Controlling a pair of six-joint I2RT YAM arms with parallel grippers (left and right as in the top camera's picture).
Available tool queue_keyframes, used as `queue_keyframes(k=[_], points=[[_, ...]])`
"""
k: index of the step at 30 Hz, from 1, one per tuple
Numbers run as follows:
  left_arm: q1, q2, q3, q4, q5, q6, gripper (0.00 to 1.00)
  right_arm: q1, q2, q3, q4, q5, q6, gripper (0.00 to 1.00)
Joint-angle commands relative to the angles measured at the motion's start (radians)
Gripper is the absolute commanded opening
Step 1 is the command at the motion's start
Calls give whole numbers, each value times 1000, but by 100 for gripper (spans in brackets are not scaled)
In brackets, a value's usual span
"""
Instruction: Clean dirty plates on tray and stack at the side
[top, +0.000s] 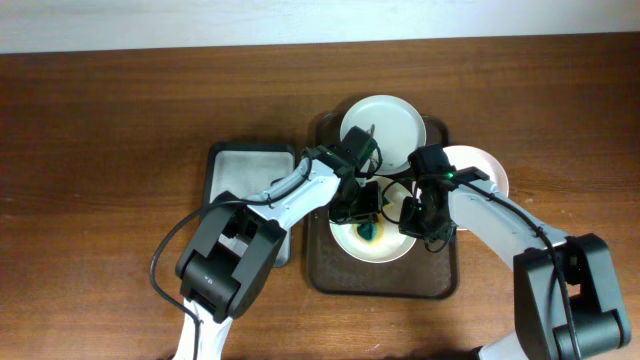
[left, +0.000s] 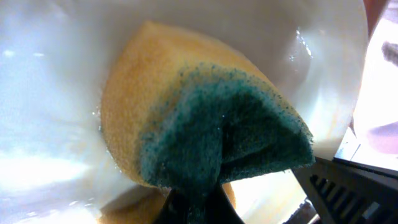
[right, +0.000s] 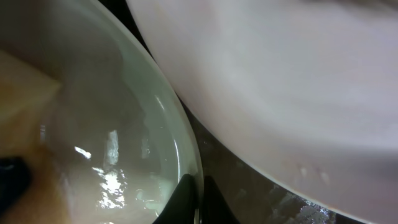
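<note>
Left gripper (left: 199, 208), clenched on the sponge (left: 205, 118), should scrub the near plate (top: 385, 250) in wide flat passes; right gripper (right: 198, 199), pinching its rim, holds it steady.

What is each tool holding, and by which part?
The left tool pinches the sponge by its green scouring edge, folding it. The right tool clamps the front plate by its rim.
</note>
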Motion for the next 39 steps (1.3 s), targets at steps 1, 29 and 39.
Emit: queue_keyframes(k=[1,29,39], points=[[-60,63,-27,49,186,37,0,10,11,-8,5,-8,-20,4],[127,-278,257,-593,-665,67,0,10,-16,23,-55,-14,-153,4],[482,-353,-15,-497,-372,359,0,225,-192,206,-234,397,-216,4]])
